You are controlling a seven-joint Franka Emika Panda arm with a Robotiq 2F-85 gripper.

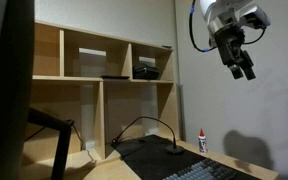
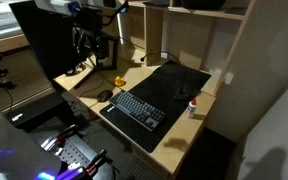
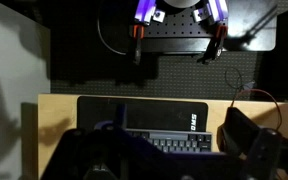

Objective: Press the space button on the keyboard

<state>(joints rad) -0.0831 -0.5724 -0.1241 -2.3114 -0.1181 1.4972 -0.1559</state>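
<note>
The keyboard is flat and dark with rows of small keys. It lies at the near end of a black pad on the wooden desk. It also shows in an exterior view and in the wrist view. My gripper hangs high in the air, well above the desk and apart from the keyboard. Its two fingers look spread and hold nothing. It is dark and hard to make out in an exterior view. In the wrist view its fingers are a blur along the bottom edge.
A dark mouse lies beside the keyboard, with cables and a small yellow object behind it. A small white bottle with a red cap stands by the pad's other side. Wooden shelves rise at the back of the desk.
</note>
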